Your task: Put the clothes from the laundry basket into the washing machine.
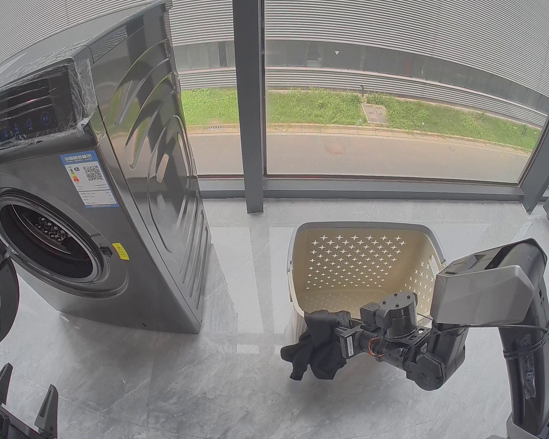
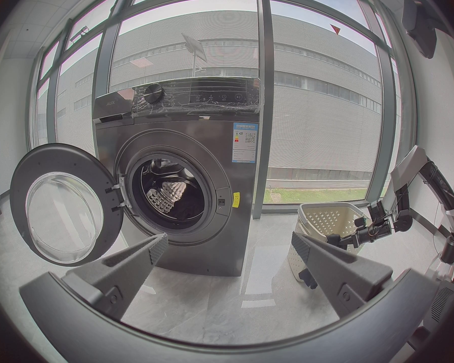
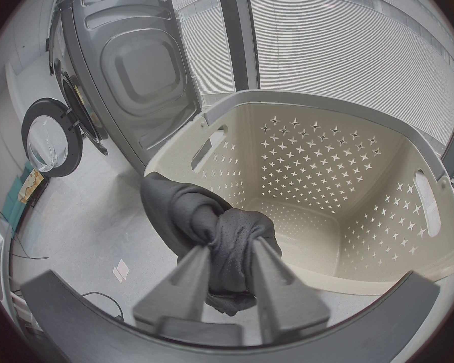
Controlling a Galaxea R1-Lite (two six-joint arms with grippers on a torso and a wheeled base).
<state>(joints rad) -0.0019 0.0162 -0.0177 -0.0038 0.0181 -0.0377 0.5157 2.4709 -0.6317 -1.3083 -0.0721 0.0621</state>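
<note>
Right jaws clamped, left jaws apart

The head camera looks down and forward from high up, off the front corner of the washing machine (image 1: 91, 184), with the laundry basket (image 1: 360, 263) beside the machine's side panel. The left wrist camera sits low, well back, squarely facing the machine's open door (image 2: 60, 205). The right wrist camera hangs close over the basket's rim, with the machine's side panel beyond. All three views share the machine and the basket.

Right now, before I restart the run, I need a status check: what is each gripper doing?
Left gripper: open, holding nothing.
Right gripper: closed on the dark garment.
</note>
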